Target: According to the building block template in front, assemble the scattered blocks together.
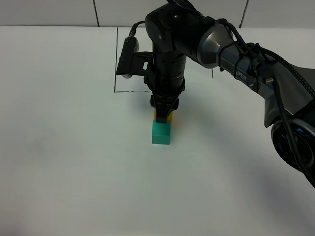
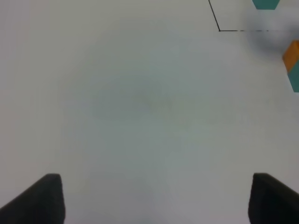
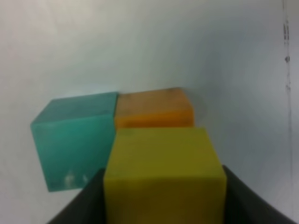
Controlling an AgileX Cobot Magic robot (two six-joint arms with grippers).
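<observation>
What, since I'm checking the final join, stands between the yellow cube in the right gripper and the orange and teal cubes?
Nothing visible does. The yellow cube, held in the right fingers, lies next to the orange cube in the wrist view, and the teal cube flanks it. Contact is unclear.

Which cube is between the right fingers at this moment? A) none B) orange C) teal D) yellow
D: the right wrist view shows the yellow cube between the dark right fingers, with the orange cube and teal cube beyond it.
</observation>
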